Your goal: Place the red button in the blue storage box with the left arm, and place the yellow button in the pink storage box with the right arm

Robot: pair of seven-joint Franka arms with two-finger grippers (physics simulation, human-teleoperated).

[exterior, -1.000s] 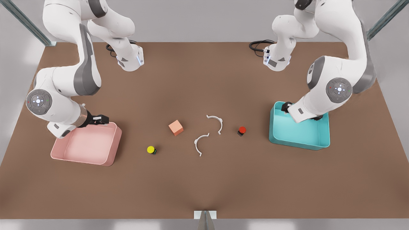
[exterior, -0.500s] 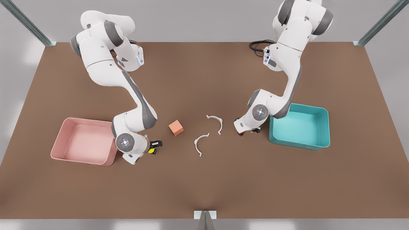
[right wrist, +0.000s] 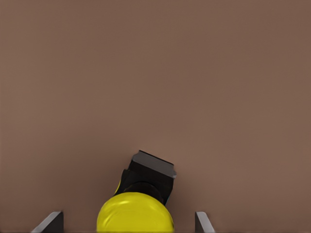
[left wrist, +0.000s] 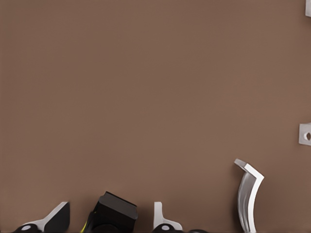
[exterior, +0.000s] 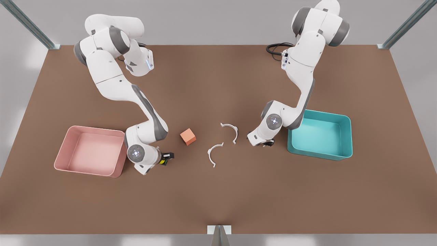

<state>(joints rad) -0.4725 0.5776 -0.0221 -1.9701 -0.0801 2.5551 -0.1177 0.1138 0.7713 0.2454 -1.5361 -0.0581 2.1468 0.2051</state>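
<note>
both grippers down over their buttons

the right gripper (exterior: 164,159) sits low beside the pink storage box (exterior: 89,151), fingers spread wide either side of the yellow button (right wrist: 138,206) – not gripping it. the left gripper (left wrist: 109,225), next to the blue storage box (exterior: 320,135), straddles the black base of the red button (left wrist: 114,213), fingers parted and clear of it. both buttons rest on the table (exterior: 218,85) – outside the boxes, near a salmon cube (exterior: 188,136) and two white clips (exterior: 214,153)
</note>
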